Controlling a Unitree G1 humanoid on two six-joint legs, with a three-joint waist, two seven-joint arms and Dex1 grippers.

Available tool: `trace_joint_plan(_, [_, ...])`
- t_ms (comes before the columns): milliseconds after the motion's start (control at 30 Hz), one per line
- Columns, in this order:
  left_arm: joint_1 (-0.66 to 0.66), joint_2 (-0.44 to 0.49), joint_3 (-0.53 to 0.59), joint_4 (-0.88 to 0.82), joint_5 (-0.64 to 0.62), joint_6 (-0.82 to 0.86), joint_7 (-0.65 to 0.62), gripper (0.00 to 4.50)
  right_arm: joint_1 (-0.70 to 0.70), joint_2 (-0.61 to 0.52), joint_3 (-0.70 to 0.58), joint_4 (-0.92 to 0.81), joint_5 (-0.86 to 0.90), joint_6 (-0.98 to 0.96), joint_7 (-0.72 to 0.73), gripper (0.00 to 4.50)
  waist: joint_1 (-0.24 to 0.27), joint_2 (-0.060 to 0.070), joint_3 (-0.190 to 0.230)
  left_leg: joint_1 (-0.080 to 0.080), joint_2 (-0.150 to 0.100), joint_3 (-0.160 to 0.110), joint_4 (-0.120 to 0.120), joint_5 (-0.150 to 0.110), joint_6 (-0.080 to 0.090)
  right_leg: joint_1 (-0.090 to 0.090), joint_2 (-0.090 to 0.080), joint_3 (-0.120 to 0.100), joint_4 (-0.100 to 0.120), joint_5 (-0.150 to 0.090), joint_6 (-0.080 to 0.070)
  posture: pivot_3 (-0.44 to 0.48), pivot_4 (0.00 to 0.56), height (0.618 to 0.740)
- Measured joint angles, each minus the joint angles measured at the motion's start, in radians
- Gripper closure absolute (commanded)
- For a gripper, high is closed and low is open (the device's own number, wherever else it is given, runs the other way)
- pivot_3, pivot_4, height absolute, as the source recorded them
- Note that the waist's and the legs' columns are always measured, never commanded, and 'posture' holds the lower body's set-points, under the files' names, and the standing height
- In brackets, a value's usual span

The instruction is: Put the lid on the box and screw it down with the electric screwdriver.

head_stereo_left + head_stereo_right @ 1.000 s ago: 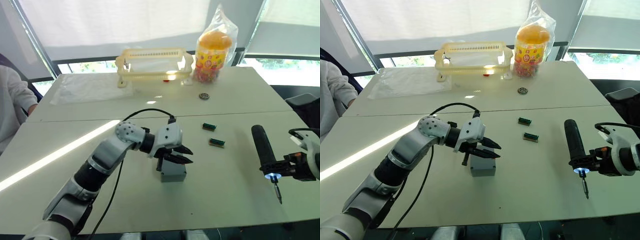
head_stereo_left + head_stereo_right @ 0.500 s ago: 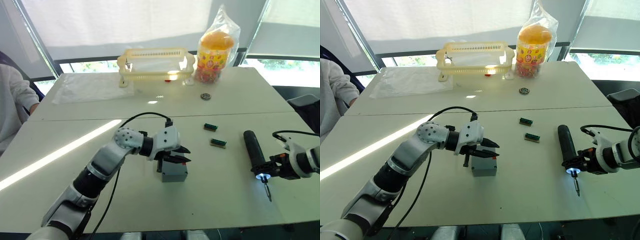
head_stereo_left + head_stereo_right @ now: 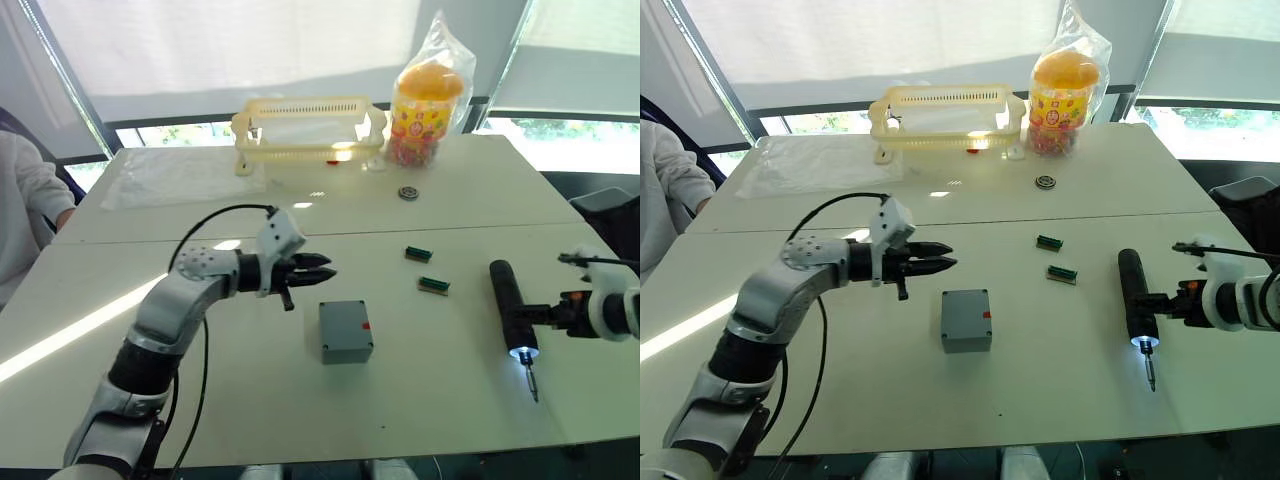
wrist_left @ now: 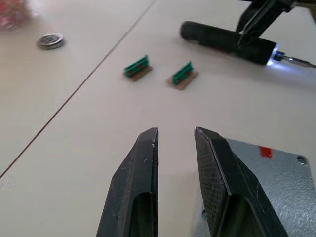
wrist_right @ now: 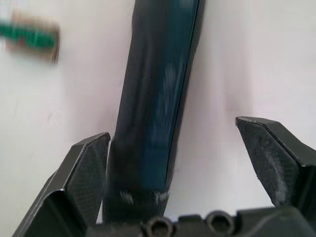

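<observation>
With the lid (image 3: pixel 345 327) seated on the box mid-table and my left gripper (image 3: pixel 322 266) slightly parted and empty, I judge the risk lies with my right gripper (image 5: pixel 182 163), wide open around the lying electric screwdriver (image 3: pixel 508 306): an off-centre closure could roll it away.

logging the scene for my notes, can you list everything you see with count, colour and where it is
box: 1, grey with lid on and small red part, table centre
electric screwdriver: 1, black, tip lit, lying on table at right
small green parts: 2, between box and screwdriver
basket: 1, yellow, far edge
snack bag: 1, orange and clear, beside basket
round metal piece: 1, near bag
clear plastic sheet: 1, far left
person's sleeve: 1, white, left edge
left gripper: black, slightly open, empty
right gripper: black, open around screwdriver
</observation>
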Motion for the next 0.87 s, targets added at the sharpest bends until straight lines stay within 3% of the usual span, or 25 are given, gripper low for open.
trace_joint_plan(100, [0.104,0.039,0.110,-0.062,-0.054,0.084,0.045,3.37,0.046,0.067,-0.136,-0.152,0.004,-0.076,-0.009,0.05,0.004,0.000,0.000,0.001,0.001,-0.003,-0.002,0.000,0.000,0.000,0.002,-0.001,0.001,0.000,0.000,0.000,0.150,0.740])
trace_joint_plan(200, [0.258,0.080,0.203,-0.146,-0.109,0.143,0.070,3.37,0.174,0.204,-0.245,-0.401,0.051,-0.158,0.001,0.05,0.011,-0.001,0.000,0.001,0.002,-0.004,-0.002,0.000,0.000,0.000,0.003,-0.001,0.001,0.000,-0.001,0.000,0.150,0.740])
trace_joint_plan(333, [0.421,0.100,0.266,-0.212,-0.157,0.167,0.089,3.37,0.359,0.379,-0.279,-0.624,0.087,-0.251,0.004,0.05,0.024,-0.002,-0.001,0.002,0.001,-0.003,-0.001,0.001,-0.002,0.004,0.001,-0.002,-0.001,0.000,-0.001,0.000,0.150,0.740])
trace_joint_plan(567, [0.542,0.086,0.277,-0.248,-0.197,0.165,0.140,3.37,0.557,0.571,-0.230,-0.710,0.004,-0.456,-0.014,0.05,0.033,-0.003,-0.001,0.003,0.001,-0.002,0.003,0.002,-0.004,0.009,-0.002,-0.001,-0.004,-0.002,-0.006,0.000,0.150,0.740])
trace_joint_plan(867, [0.590,0.074,0.279,-0.276,-0.237,0.152,0.189,3.37,0.691,0.580,-0.154,-0.710,-0.101,-0.612,0.052,0.05,0.030,-0.002,-0.002,0.004,0.001,-0.002,0.002,0.002,-0.004,0.008,-0.001,-0.001,-0.004,-0.002,-0.006,0.000,0.150,0.740])
